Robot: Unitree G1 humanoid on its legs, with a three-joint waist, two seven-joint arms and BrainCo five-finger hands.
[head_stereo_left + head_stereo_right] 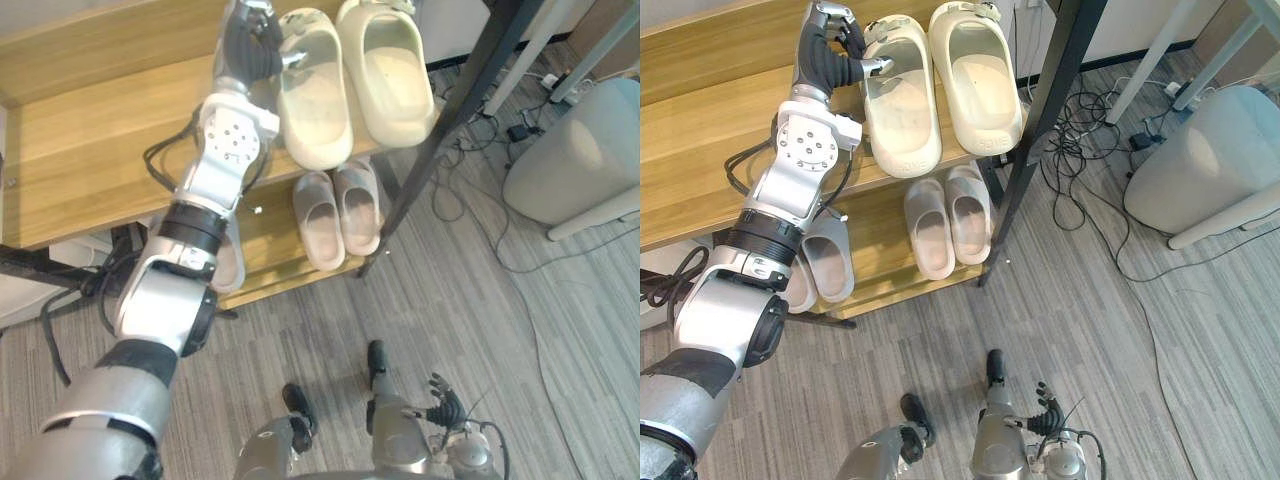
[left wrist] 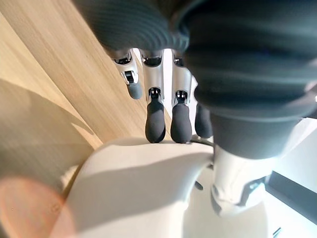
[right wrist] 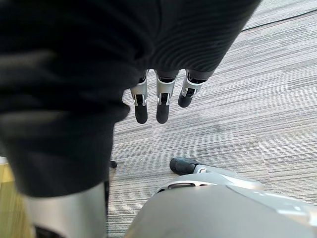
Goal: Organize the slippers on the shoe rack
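The cream slipper (image 1: 902,110) has our open left hand at its side wall, fingers (image 2: 155,124) outside, thumb inside. We judge it light, soft foam, best held by this rim. It lies on the shoe rack's top shelf (image 1: 710,110), beside its mate (image 1: 980,70).

Left arm (image 1: 800,150): silver-grey, black ribbed ring, plate dotted with holes, left of frame.
Left hand (image 1: 825,55): dark ribbed cover.
Fingers (image 2: 155,119): silver, dark-tipped.

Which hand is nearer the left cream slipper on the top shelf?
Left. The left hand is open at the left cream slipper's side wall; the right hand hangs low over the floor, far from it.
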